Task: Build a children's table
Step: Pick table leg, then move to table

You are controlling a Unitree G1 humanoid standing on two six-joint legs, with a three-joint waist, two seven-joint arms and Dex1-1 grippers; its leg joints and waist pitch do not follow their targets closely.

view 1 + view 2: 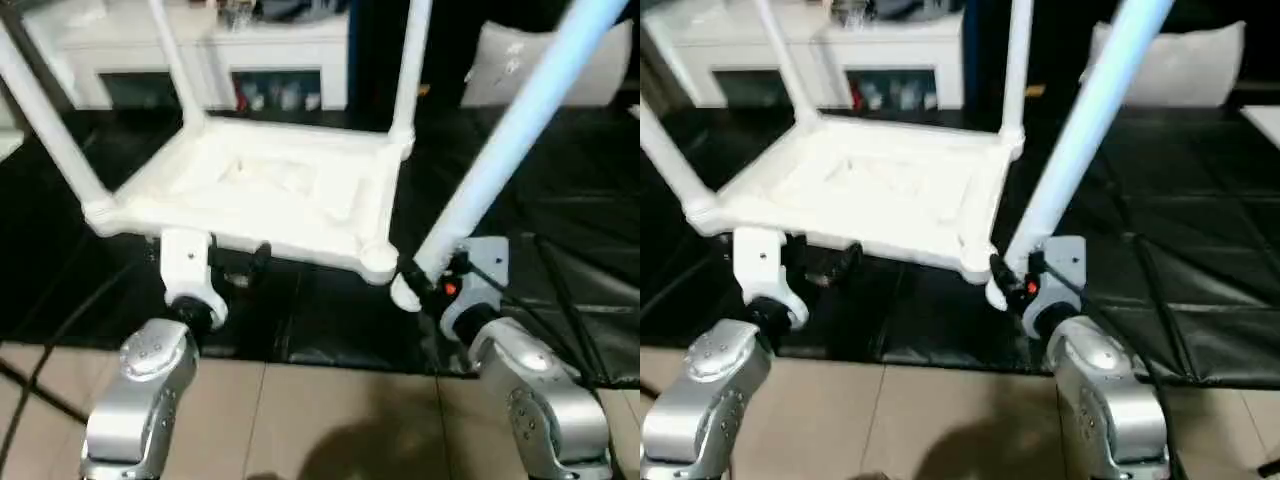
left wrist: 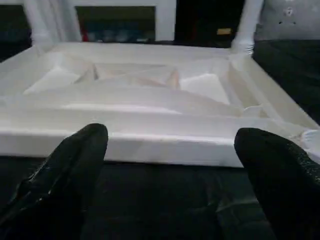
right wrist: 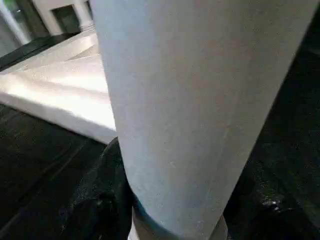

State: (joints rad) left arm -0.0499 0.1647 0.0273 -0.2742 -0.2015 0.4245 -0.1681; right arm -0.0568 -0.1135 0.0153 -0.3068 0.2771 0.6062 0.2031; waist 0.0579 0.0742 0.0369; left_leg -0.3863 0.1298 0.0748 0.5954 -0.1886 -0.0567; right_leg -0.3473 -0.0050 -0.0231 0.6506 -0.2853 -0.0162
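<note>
Closed jaws of the right gripper (image 1: 415, 281) are clamped on the fourth leg (image 1: 510, 140), held tilted with its thick end just beside the empty corner socket (image 1: 378, 259), presumably for insertion. Wide-open jaws of the left gripper (image 2: 170, 165) face the rim of the upturned table top (image 1: 270, 185), lying on black mats (image 1: 560, 220), three legs fitted

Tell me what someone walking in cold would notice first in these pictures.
First, the white table top lying upside down on the black floor mat, with three legs already standing up from its corner sockets. Next, the fourth leg, slanting up to the right, gripped near its lower end by the right claw just beside the empty near-right socket. The left claw is open at the top's near edge.
</note>
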